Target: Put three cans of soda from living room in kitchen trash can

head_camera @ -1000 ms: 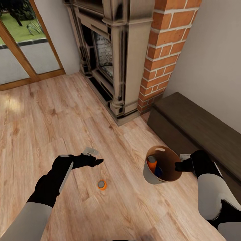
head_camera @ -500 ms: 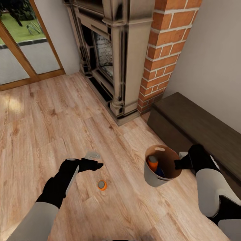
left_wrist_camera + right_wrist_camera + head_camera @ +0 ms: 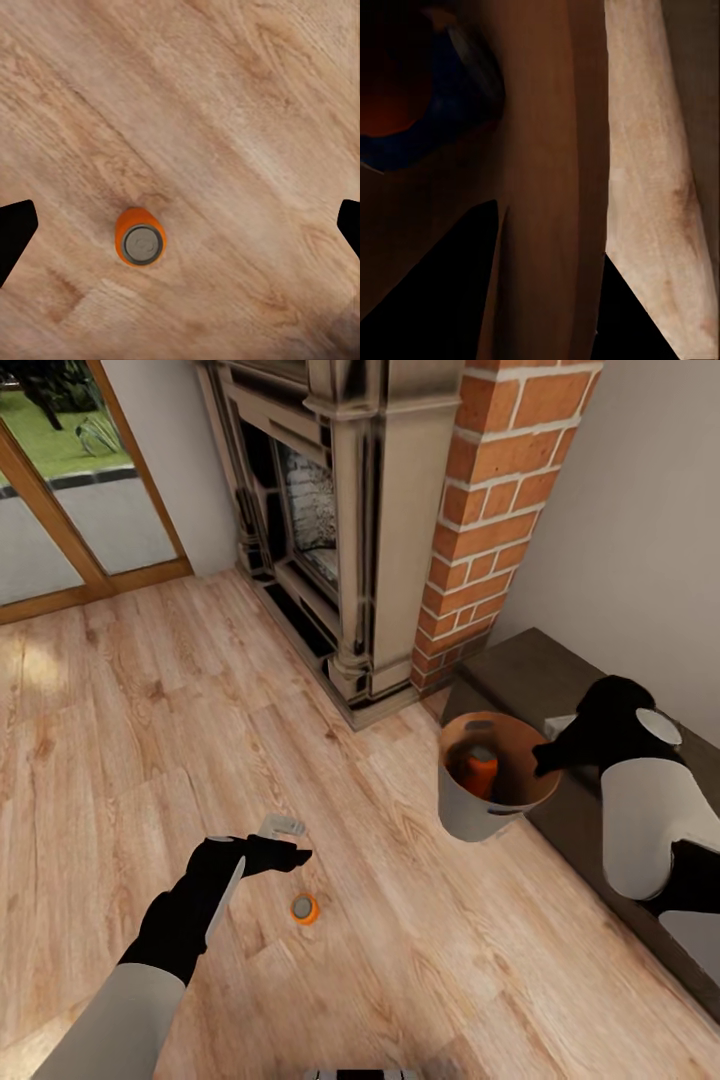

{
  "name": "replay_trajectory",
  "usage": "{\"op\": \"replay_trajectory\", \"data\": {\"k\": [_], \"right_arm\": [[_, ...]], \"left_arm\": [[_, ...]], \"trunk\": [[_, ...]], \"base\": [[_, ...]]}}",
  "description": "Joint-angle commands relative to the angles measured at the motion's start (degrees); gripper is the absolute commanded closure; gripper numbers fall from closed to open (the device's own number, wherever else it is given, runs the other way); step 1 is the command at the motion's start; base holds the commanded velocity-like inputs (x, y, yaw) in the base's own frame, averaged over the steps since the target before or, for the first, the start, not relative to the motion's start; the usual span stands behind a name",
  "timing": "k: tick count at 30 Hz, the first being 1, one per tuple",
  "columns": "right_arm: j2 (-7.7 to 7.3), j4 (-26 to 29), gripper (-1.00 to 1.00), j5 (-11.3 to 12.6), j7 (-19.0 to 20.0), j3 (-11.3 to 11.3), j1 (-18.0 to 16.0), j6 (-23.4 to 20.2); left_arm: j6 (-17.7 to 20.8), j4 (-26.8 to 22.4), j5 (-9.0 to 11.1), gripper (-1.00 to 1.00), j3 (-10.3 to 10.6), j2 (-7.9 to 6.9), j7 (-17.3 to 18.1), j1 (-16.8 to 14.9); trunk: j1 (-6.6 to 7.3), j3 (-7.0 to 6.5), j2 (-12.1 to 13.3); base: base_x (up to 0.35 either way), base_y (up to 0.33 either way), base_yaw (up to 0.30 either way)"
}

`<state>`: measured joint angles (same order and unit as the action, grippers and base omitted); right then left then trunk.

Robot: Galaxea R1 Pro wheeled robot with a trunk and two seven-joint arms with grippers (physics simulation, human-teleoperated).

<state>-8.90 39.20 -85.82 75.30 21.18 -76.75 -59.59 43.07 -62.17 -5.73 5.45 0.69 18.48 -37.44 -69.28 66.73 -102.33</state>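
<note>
One orange can left on the living-room floor, no label readable.

Your left gripper hovers, jaws apart, above the orange soda can; your right gripper clamps the trash can rim, another orange can inside.

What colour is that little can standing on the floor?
Bright orange with a grey top, clearest in the left wrist view.
</note>
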Motion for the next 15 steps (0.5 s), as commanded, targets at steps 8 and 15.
{"op": "replay_trajectory", "data": {"k": [8,15], "right_arm": [[0.39,0.14,1.00,-20.85,14.70,0.16,-4.76,-0.41],[0.62,0.40,1.00,-22.89,14.70,0.10,-5.63,-0.41]], "left_arm": [[-0.09,0.16,0.01,-1.00,0.00,0.09,-0.33,0.00],[-0.23,0.21,-0.37,-1.00,0.00,0.42,-0.57,0.00]], "trunk": [[-1.76,2.15,-3.22],[-3.30,4.03,-6.03]], "base": [[0.000,0.000,0.000],[0.000,0.000,0.000]]}}
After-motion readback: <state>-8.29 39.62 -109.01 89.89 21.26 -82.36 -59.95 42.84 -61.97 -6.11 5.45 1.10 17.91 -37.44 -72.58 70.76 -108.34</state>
